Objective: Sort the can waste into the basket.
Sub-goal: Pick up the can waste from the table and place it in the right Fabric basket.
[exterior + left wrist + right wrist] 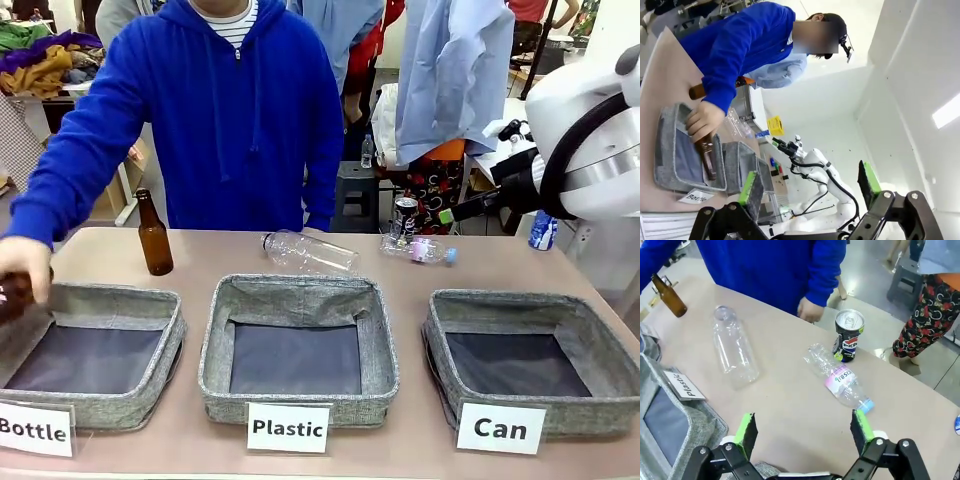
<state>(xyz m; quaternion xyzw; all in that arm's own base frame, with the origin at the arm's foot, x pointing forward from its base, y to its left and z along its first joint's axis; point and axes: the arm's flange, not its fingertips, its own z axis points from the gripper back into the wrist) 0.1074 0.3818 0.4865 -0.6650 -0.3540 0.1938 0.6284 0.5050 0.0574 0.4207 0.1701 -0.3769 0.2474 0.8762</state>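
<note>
A dark, dented can [405, 214] [848, 335] with red and blue marks stands upright at the table's far edge. A blue can [543, 230] with white lettering stands farther right, partly behind my right arm. The grey basket [520, 300] signed "Can" sits at the front right with nothing in it. My right gripper [803, 432] hangs open above the table, a short way before the dark can, holding nothing; the front view shows it [447, 215] just right of that can. My left gripper [809, 185] is open in the air with nothing between its pads.
A crushed clear bottle [842, 382] with a pink label lies just in front of the dark can. A larger clear bottle [310, 252] lies mid-table and a brown bottle [153, 235] stands at the left. The person's hand [22, 265] holds another brown bottle over the "Bottle" basket [110, 300]. The "Plastic" basket [300, 290] sits in the middle.
</note>
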